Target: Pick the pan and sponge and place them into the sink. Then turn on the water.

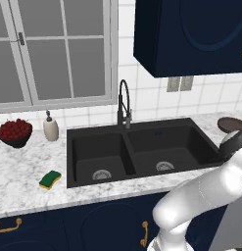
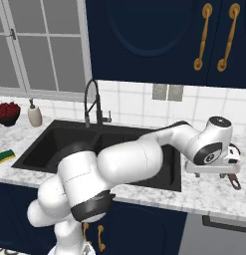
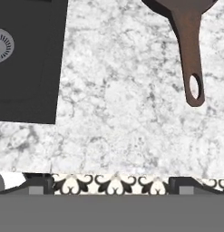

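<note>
We note a white-and-grey marble counter running along the wall, with the black double-basin sink set into its middle. Each basin has a round metal drain at its floor, and both basins look dry. A tall black gooseneck faucet rises at the sink's back rim, on the divider between the basins; we see no stream from it.

On the counter left of the sink, the sponge lies green side up near the front edge, just beside the sink's front left corner but apart from it. Farther back toward the wall stand a beige soap dispenser and, at the counter's left end, a dark bowl of red fruit.

Right of the sink, the pan sits on the marble; in the hand view its brown handle with a hanging hole points toward the counter's front edge. The gripper hovers over this stretch of counter, near the handle, touching nothing. Its fingers are spread wide and empty.

Behind the counter we see white tile, a grey-framed window over the left end, navy wall cabinets with brass handles, and a wall outlet. Navy base cabinets run below. A black-and-white patterned floor shows past the front edge.
</note>
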